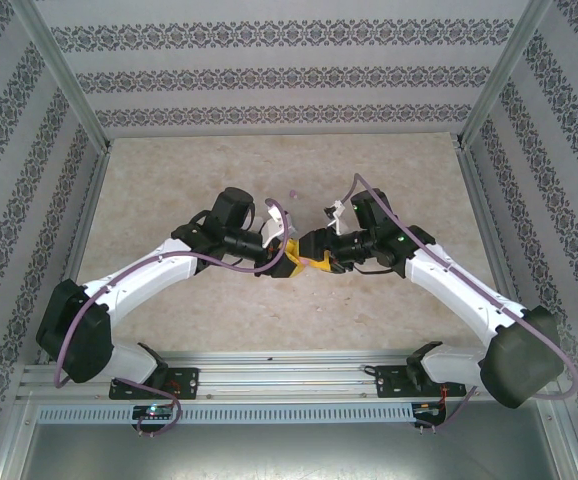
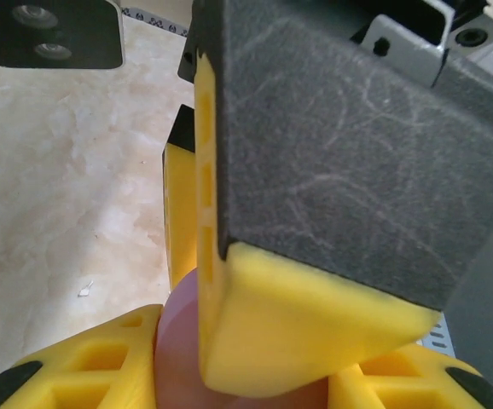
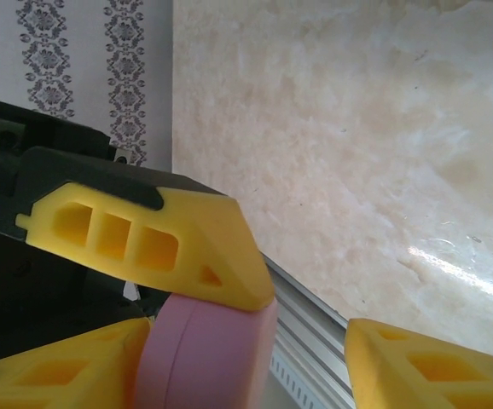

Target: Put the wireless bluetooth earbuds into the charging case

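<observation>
The left claw [image 1: 289, 262] is closed on the charging case [image 3: 204, 358], a thick, round-edged pink puck. In the right wrist view one yellow finger [image 3: 153, 243] of that claw lies pressed across the case's top. The case hangs in the air between the two arms, above the middle of the surface [image 3: 357, 128].

The right claw [image 3: 248, 328] stands open around the same case. One of its fingers is against the pink side, and the other is apart from it with bare surface showing between.

The case looks like smooth, hard plastic, so it is probably light and stiff but apt to slide or twist in a pinch. The broad flat faces seem a safer hold than the curved rim.

Beyond the claws, a tiny pale purple speck lies alone on the surface. It is most likely one earbud [image 1: 291, 193]. A bud that small will probably roll and slip, and wants a fingertip pinch across its widest part.

Much is hidden. The fingers cover the case's seam and lid, so I cannot tell whether it is open or closed, or whether it already holds any buds. The left wrist view is mostly blocked by the right claw's dark pad. I cannot make out the other earbuds.
</observation>
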Controlling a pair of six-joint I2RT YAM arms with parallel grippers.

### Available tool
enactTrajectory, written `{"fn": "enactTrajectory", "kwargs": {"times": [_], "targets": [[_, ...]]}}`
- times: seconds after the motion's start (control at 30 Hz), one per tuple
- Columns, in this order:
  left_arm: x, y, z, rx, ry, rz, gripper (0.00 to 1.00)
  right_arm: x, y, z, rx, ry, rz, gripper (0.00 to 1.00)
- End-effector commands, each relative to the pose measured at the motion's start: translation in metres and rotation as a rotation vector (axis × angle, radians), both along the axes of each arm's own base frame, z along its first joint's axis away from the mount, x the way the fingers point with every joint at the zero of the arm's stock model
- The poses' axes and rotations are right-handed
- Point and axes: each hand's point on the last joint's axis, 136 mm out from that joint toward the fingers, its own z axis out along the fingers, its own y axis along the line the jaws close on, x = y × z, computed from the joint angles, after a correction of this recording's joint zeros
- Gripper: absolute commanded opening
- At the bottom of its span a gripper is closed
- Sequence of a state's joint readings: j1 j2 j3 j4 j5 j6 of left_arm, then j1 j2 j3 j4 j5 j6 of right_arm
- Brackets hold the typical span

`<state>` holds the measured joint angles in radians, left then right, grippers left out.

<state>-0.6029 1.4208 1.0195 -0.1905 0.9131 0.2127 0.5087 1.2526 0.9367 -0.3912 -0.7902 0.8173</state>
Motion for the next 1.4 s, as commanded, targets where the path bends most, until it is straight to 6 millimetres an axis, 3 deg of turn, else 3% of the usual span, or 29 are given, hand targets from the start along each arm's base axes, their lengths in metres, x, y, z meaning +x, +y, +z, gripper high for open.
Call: {"fn": "enactTrajectory", "kwargs": {"times": [0.0, 0.07, 0.2, 0.3, 0.53, 0.8, 0.97, 1.17, 1.37], "targets": [[0.0, -0.01, 0.018, -0.047, -0.053, -0.04, 0.13, -0.003, 0.004, 0.011, 0.001, -0.009, 0.008, 0.58], [0.003, -0.01, 0.017, -0.041, -0.06, -0.032, 0.13, -0.007, 0.005, 0.01, 0.001, 0.002, 0.027, 0.52], [0.01, -0.01, 0.014, -0.018, -0.069, -0.01, 0.19, -0.011, 0.006, 0.009, 0.001, 0.01, 0.043, 0.3], [0.015, -0.008, 0.012, 0.003, -0.089, 0.016, 0.27, -0.012, 0.006, 0.014, 0.013, 0.008, 0.047, 0.21], [0.023, 0.0, 0.013, 0.011, -0.143, 0.087, 0.47, -0.003, 0.005, 0.023, 0.054, 0.015, 0.011, 0.2], [0.025, 0.028, 0.035, -0.122, -0.282, 0.264, 0.69, 0.016, 0.006, 0.046, 0.183, 0.04, -0.052, 0.2], [0.02, 0.041, 0.04, -0.181, -0.294, 0.309, 0.69, 0.023, 0.011, 0.064, 0.275, 0.05, -0.072, 0.19], [0.021, 0.046, 0.059, -0.398, -0.274, 0.294, 0.6, 0.023, 0.013, 0.075, 0.326, 0.062, -0.073, 0.19], [0.026, 0.038, 0.066, -0.446, -0.246, 0.253, 0.54, 0.023, 0.014, 0.083, 0.373, 0.075, -0.085, 0.19]]}}
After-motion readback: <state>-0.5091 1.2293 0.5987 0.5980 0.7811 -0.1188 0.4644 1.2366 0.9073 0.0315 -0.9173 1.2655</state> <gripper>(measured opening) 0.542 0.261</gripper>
